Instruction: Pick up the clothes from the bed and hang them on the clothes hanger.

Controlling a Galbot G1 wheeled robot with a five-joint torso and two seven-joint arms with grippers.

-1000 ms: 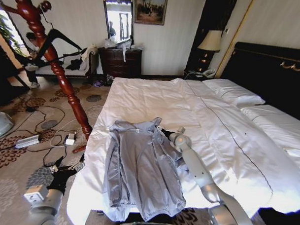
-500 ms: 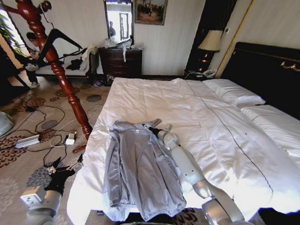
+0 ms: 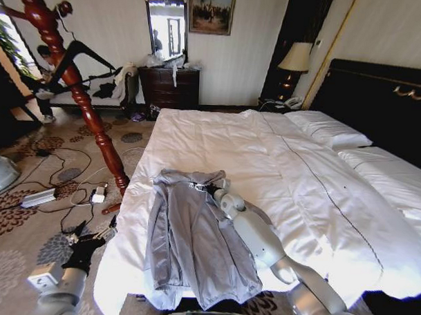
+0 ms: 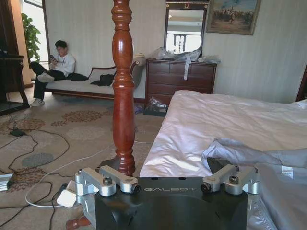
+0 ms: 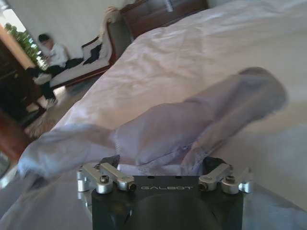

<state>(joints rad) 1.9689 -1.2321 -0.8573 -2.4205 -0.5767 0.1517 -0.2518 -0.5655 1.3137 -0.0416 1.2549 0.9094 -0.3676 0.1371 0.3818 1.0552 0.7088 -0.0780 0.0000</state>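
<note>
The clothes, a light grey hooded jacket (image 3: 193, 247), lie flat along the near left part of the bed (image 3: 287, 153). My right gripper (image 3: 201, 187) is at the jacket's collar, just below the hood. In the right wrist view this gripper (image 5: 163, 165) is open, with bunched hood fabric (image 5: 192, 124) right in front of its fingers. My left gripper (image 3: 96, 233) hangs open beside the bed's left edge, above the carpet. Its wrist view looks past the open gripper (image 4: 165, 170) at the jacket (image 4: 268, 155) and the duvet (image 4: 230, 115). The black clothes hanger (image 3: 81, 55) hangs on the coat stand.
A red-brown wooden coat stand (image 3: 81, 98) leans up from the floor left of the bed. Cables and a power strip (image 3: 40, 196) lie on the carpet. A dark dresser (image 3: 170, 87) and a sofa stand at the far wall. The black headboard (image 3: 379, 94) is at the right.
My right arm has swung left across the duvet, from beside the jacket's right shoulder to its collar. The hood's raised tip has flattened. The left arm has barely moved.
</note>
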